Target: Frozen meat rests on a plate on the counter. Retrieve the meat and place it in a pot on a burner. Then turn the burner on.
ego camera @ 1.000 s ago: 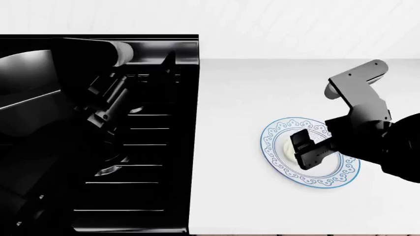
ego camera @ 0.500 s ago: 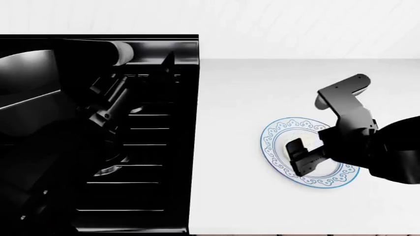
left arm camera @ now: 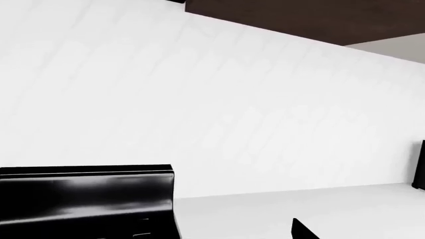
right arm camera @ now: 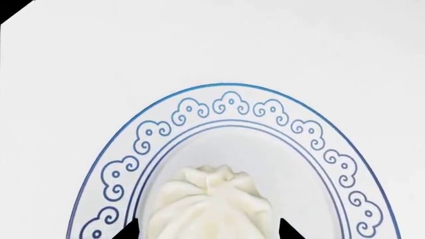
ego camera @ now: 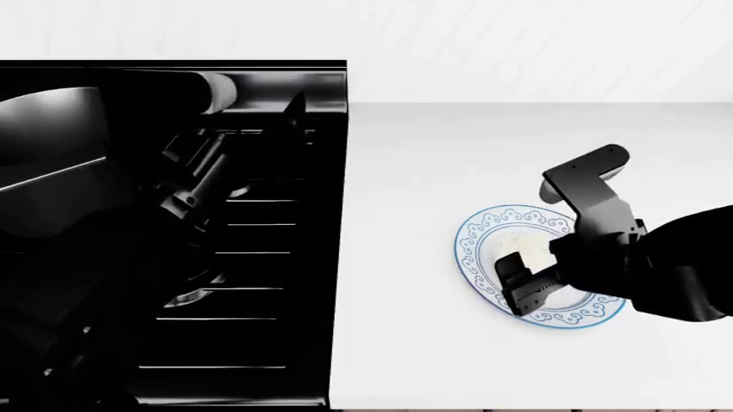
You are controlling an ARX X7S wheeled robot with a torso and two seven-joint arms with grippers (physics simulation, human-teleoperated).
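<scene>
The meat (right arm camera: 212,201), a cream pleated lump, lies on the blue-rimmed white plate (right arm camera: 226,107) on the white counter (ego camera: 413,172). My right gripper (right arm camera: 208,234) is open, and one dark fingertip (right arm camera: 129,231) shows on each side of the meat, apart from it. In the head view the right gripper (ego camera: 521,287) hangs low over the plate (ego camera: 475,249) and covers most of the meat (ego camera: 521,251). A large glossy black curved form (ego camera: 51,163) at the stove's left may be the pot. My left arm (ego camera: 195,172) is over the stove. Of the left gripper, one fingertip (left arm camera: 302,231) shows.
The black stove top (ego camera: 263,283) with its grates fills the left of the head view, and its raised back rail (left arm camera: 86,194) meets the white wall (left arm camera: 232,99). The counter's front edge runs along the bottom of the head view.
My right arm has come down and nearer over the plate, bringing the open fingers to either side of the meat. The left arm has stayed put.
</scene>
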